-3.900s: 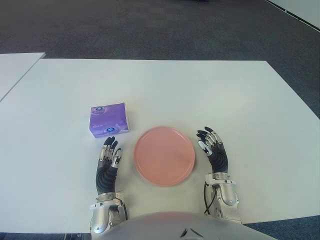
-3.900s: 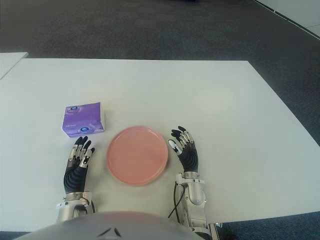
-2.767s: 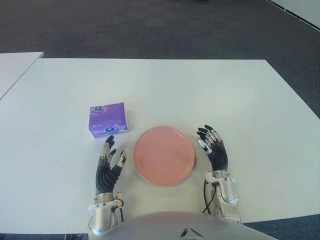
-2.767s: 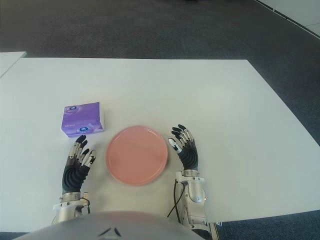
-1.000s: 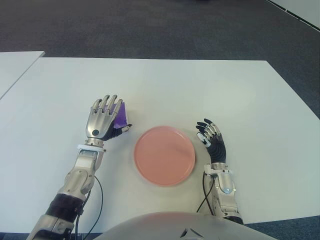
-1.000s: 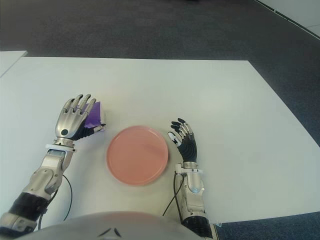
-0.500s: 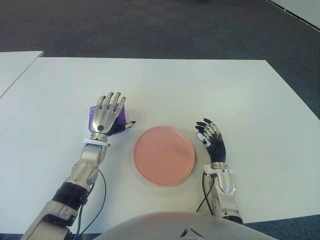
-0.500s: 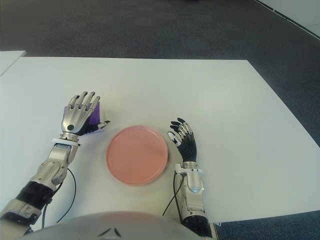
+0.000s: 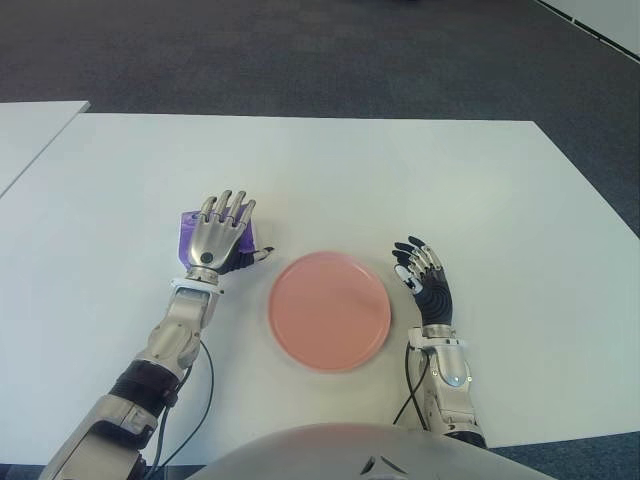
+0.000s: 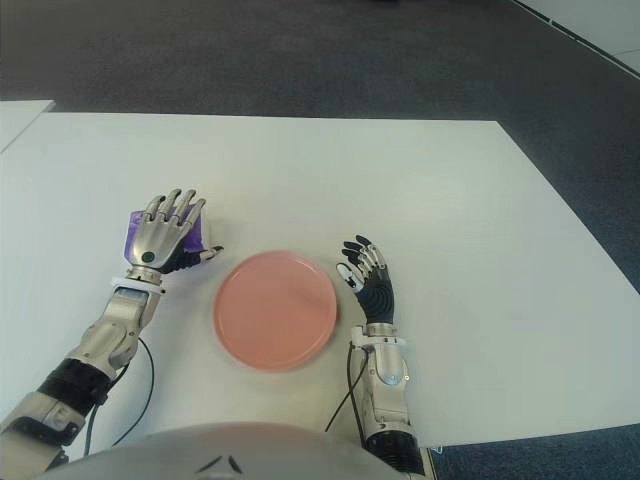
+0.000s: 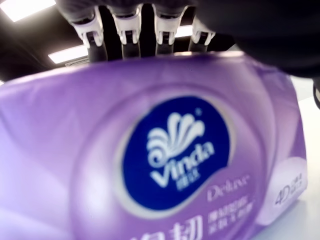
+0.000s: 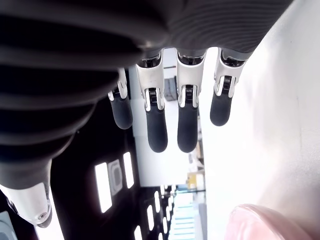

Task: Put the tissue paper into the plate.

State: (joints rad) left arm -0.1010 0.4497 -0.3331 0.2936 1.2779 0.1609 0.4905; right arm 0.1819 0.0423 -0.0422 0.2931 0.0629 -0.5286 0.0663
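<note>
Since the opening frames my left hand (image 9: pixel 217 240) had travelled from beside the round pink plate (image 9: pixel 329 311) up and over the purple plastic-wrapped tissue pack (image 9: pixel 187 228), and in the last half second it crept a little further across it. Its fingers (image 11: pixel 123 26) were extended over the top of the pack with the thumb out toward the plate; in the wrist view they stood straight above the wrapper, not wrapped round it, so I judged the hand open and holding nothing. The pack still lay on the white surface (image 9: pixel 400 180), just beside the plate and apart from its rim, mostly hidden under my palm.

My worry was the closure. The wrapper looked slick and soft, so if the fingers curled only across the top they could crumple the film or slide off. Pushing down could also nudge the pack sideways, away from the plate or against its rim, shifting the plate.

My right hand (image 10: pixel 365 282) showed just right of the plate, fingers relaxed and empty.

The surface was a plain white tabletop, with the corner of a second white table (image 9: pixel 35 125) off to the left. Beyond lay dark grey carpet (image 9: pixel 300 50).
</note>
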